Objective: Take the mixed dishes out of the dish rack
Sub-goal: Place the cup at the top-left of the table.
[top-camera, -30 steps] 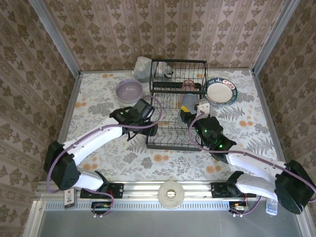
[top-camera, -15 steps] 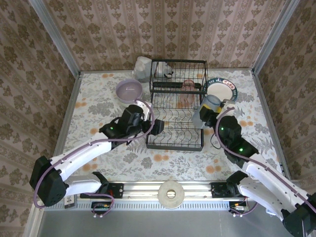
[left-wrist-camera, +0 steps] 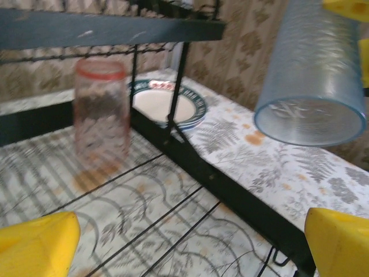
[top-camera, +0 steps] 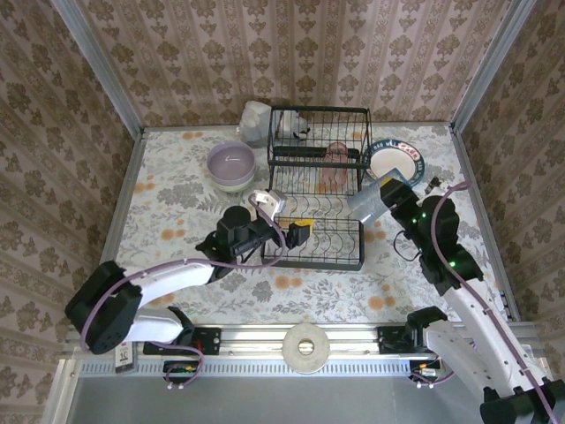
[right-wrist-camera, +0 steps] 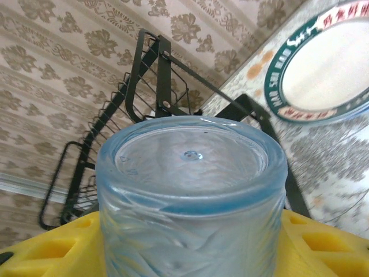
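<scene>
1. Top external view
   - The dish rack (top-camera: pixel 318 190) stands mid-table (top-camera: pixel 177 203).
   - The left gripper (top-camera: pixel 296 234) reaches high over the rack's lower tier from the left end, and one yellow fingertip shows over the wires.
   - The right gripper (top-camera: pixel 386 196) is just off the rack's right end. It is clamped on a grey-blue tumbler (top-camera: pixel 369 201), which is tilted, lifted off the table and outside the rack.
   - A pink tumbler (top-camera: pixel 334 170) stands upright inside the rack.
   - The lavender bowl (top-camera: pixel 231 165) sits on the table left of the rack.
   - The plate with dark patterned rim (top-camera: pixel 395 164) lies flat to the rack's right, beyond the held tumbler.

2. Left wrist view
   - The left gripper (left-wrist-camera: pixel 184 248) has its jaws spread wide, with the yellow fingertips (left-wrist-camera: pixel 37 248) at opposite corners and nothing between them.
   - The rack's floor wires (left-wrist-camera: pixel 219 190) lie below.
   - The pink tumbler (left-wrist-camera: pixel 101 107) is ahead, upright and blurred.
   - The plate (left-wrist-camera: pixel 167 104) lies past the rack's frame.
   - The grey-blue tumbler (left-wrist-camera: pixel 314 75) hangs at upper right, beyond the rack's edge.

3. Right wrist view
   - The right gripper (right-wrist-camera: pixel 190 248) has a yellow finger on each side of the grey-blue tumbler (right-wrist-camera: pixel 190 173), gripping it with the closed base toward the camera.
   - The rack (right-wrist-camera: pixel 155 86) and the plate (right-wrist-camera: pixel 323 75) are behind it.
</scene>
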